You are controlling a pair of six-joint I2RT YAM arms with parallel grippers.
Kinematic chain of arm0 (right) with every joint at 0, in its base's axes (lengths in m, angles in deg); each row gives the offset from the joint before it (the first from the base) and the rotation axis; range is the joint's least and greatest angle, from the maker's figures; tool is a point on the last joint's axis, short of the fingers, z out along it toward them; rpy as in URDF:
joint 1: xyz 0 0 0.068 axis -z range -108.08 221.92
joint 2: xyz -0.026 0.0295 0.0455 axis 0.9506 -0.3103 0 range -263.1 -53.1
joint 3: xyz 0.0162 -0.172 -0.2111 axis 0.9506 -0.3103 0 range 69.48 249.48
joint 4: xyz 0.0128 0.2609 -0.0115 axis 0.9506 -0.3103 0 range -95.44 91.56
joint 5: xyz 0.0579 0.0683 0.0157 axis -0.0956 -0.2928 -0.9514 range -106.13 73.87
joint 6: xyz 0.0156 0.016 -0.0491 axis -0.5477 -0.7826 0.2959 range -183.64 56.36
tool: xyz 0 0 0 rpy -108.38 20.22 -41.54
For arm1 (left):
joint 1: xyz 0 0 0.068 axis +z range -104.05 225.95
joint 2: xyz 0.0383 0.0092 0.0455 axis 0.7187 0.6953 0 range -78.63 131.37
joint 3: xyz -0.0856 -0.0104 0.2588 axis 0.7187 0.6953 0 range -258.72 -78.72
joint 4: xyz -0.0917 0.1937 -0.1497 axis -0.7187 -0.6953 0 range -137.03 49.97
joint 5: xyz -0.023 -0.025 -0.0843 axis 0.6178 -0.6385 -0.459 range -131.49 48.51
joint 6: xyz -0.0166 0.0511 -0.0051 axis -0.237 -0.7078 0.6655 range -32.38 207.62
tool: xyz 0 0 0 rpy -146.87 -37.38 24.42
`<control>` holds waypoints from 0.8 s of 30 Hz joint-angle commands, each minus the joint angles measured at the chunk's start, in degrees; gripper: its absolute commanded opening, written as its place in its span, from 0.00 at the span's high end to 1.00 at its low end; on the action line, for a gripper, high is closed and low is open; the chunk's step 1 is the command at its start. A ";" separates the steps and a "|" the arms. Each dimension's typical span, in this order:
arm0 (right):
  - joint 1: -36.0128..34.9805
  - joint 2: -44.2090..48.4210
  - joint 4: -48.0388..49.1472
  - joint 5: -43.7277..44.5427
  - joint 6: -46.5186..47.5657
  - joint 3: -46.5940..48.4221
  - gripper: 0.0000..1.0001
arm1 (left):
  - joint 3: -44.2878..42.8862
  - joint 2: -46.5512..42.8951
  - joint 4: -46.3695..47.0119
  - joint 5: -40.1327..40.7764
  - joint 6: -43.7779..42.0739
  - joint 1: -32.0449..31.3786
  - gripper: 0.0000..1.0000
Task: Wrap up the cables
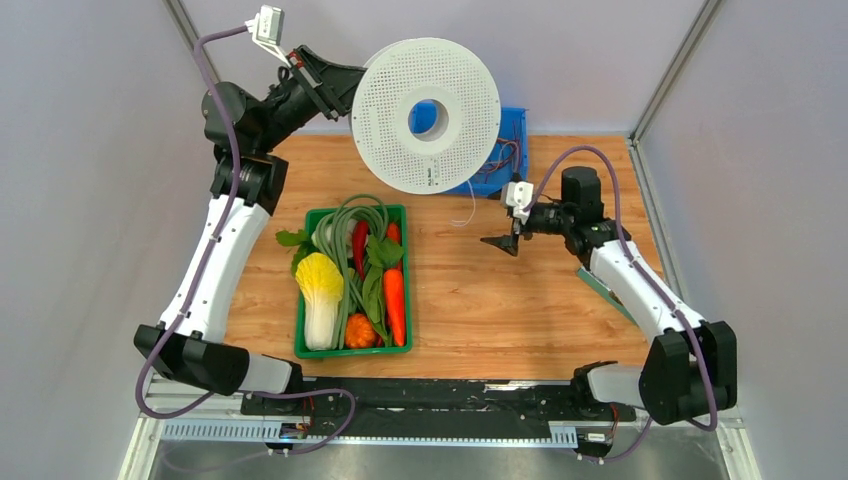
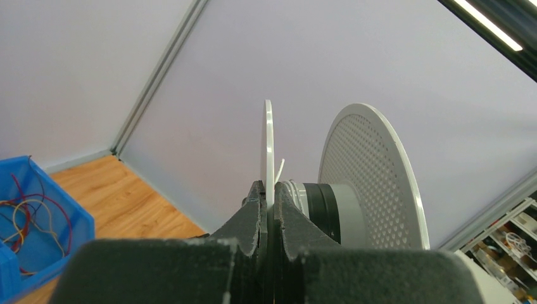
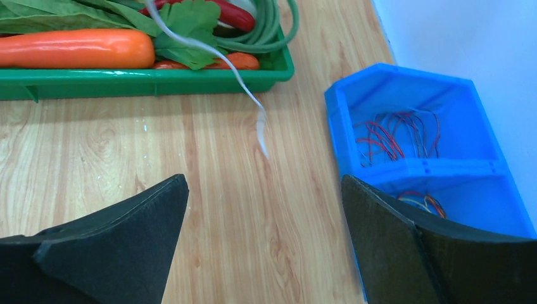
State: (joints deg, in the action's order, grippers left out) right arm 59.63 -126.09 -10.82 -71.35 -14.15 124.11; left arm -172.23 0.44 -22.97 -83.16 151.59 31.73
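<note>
The pale-grey perforated round spool (image 1: 425,150) hangs in the air at the back, its flat face toward the top camera. My left gripper (image 1: 345,92) is shut on the spool's left rim. In the left wrist view the fingers (image 2: 253,218) clamp the thin near flange (image 2: 268,145), with the far flange (image 2: 370,177) behind it. A thin white wire (image 1: 466,208) hangs loose from the spool toward the table. Its free end (image 3: 252,101) dangles ahead of my right gripper (image 3: 265,183). The right gripper (image 1: 503,243) is open, empty and well above the wood.
A green tray (image 1: 355,350) of toy vegetables sits left of centre and also shows in the right wrist view (image 3: 145,81). A blue bin (image 1: 515,130) with small red and purple wire coils stands behind the spool and in the right wrist view (image 3: 411,171). Grey walls enclose the table.
</note>
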 commanded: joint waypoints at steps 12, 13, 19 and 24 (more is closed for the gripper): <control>-5.46 -8.56 21.87 2.39 2.62 -6.91 0.22 | -8.26 0.56 0.87 0.27 -1.56 -2.83 1.00; -5.55 -8.92 21.96 2.14 2.62 -6.65 0.28 | -8.18 0.56 0.87 0.36 -1.47 -2.83 1.00; -6.16 -9.28 22.31 2.05 2.36 -6.12 0.33 | -7.21 -0.05 1.40 -0.08 -1.39 -2.92 1.00; -6.16 -7.70 19.24 1.44 3.32 -5.33 0.33 | -6.07 -0.49 1.93 0.27 -1.04 -2.83 1.00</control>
State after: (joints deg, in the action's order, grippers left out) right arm 53.81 -135.77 7.82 -69.12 -12.16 117.14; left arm -177.79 1.62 -24.98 -84.10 150.06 29.10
